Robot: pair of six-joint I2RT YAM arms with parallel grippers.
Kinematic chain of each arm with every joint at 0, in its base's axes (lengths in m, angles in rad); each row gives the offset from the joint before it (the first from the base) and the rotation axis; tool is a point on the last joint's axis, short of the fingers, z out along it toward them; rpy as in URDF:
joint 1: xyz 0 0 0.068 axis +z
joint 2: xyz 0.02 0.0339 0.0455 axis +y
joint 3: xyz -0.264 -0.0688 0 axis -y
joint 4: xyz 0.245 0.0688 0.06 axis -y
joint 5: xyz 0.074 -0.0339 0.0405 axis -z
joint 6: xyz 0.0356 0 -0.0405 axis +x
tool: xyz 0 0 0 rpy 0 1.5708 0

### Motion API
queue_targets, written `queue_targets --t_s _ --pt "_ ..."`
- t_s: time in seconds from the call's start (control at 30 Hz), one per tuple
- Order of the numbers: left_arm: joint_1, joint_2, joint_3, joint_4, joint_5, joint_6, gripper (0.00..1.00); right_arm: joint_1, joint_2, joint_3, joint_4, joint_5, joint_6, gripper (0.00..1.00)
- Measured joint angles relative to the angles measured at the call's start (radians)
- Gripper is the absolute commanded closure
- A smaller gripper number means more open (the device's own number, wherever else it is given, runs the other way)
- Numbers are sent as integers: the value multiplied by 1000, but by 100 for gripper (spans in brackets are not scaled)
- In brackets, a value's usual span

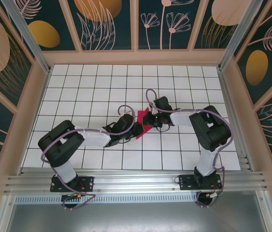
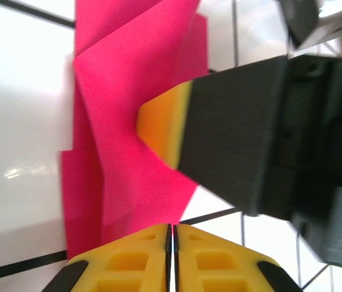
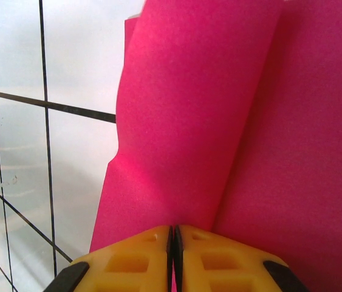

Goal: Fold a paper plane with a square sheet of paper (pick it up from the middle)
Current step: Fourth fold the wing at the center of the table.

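Note:
The magenta-pink sheet of paper (image 1: 143,129) lies folded into overlapping creased flaps near the middle of the tiled table, between my two grippers. In the right wrist view a raised fold of the paper (image 3: 189,121) runs into my right gripper (image 3: 173,230), which is shut on it. From the left wrist view, a yellow-tipped finger (image 2: 164,125) of that gripper presses into the paper (image 2: 128,79) and puckers it. My left gripper (image 2: 172,228) is shut, its tips at the paper's near corner; whether paper sits between them I cannot tell. From above, left gripper (image 1: 133,126) and right gripper (image 1: 151,117) nearly meet.
The white grid-tiled table (image 1: 92,92) is boxed in by wooden walls with a leaf pattern (image 1: 107,24). An aluminium rail (image 1: 136,181) runs along the near edge by the arm bases. Purple cables (image 1: 148,94) loop off both arms.

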Motion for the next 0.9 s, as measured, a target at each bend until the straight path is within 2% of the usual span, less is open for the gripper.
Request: queue_targets --t_s 0.53,0.7,0.9 --pt "1 24 -61 22 10 -8 95 0 -3 18 -24 0 2 84" --pt "2 24 -77 51 10 -16 97 -1 -47 19 -47 4 2 82" --pt "2 24 -84 66 13 -16 100 17 -116 18 -45 0 -1 87"
